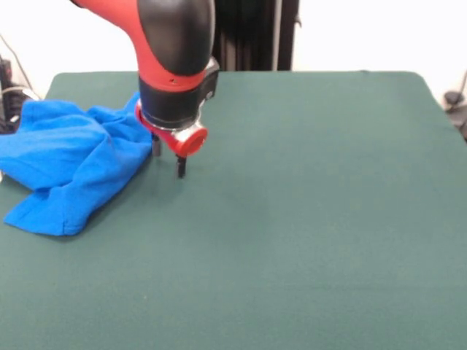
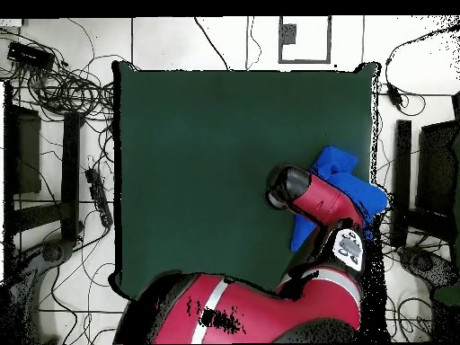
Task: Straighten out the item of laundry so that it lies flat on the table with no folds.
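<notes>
From the front camera I see one T-shirt [image 1: 69, 164], bunched in a heap at the table's [image 1: 306, 240] left edge, part of it hanging past the rim. My gripper [image 1: 168, 159] hangs just beside the heap's right side, two dark fingers pointing down with a gap between them, parted and holding nothing. To do this step well, I judge I should pinch a single layer at the near hem and draw it toward the open middle, not grab the whole wad.

From above, one arm covers much of the shirt [image 2: 337, 166]; blue shows at the table's [image 2: 207, 162] right edge, a little spilling over. The fingers are hidden here. Count: one shirt, one table, one gripper.
</notes>
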### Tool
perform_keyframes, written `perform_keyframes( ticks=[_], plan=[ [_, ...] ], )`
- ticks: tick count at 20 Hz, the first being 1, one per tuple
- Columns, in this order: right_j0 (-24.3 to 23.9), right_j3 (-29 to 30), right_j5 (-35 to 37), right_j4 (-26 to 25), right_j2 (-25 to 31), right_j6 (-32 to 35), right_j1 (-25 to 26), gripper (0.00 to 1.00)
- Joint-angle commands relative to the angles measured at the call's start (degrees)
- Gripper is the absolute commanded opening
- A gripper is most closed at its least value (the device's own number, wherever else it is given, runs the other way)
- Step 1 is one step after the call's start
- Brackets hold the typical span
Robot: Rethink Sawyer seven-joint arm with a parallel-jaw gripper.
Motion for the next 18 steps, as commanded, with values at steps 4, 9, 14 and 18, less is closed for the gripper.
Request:
perform_keyframes(
  ticks=[4, 9, 14, 18],
  plan=[
    [2.25, -3.13, 21.66, -6.97, 0.72, 3.83, -3.32, 1.0],
    [1.59, -2.79, 22.44, -7.55, 1.96, 5.78, -4.86, 1.0],
    [1.14, -3.74, 19.12, -8.94, 2.08, 5.9, -2.83, 1.0],
    [1.09, -4.47, 16.69, -9.9, 2.09, 6.84, -0.81, 1.0]
  ],
)
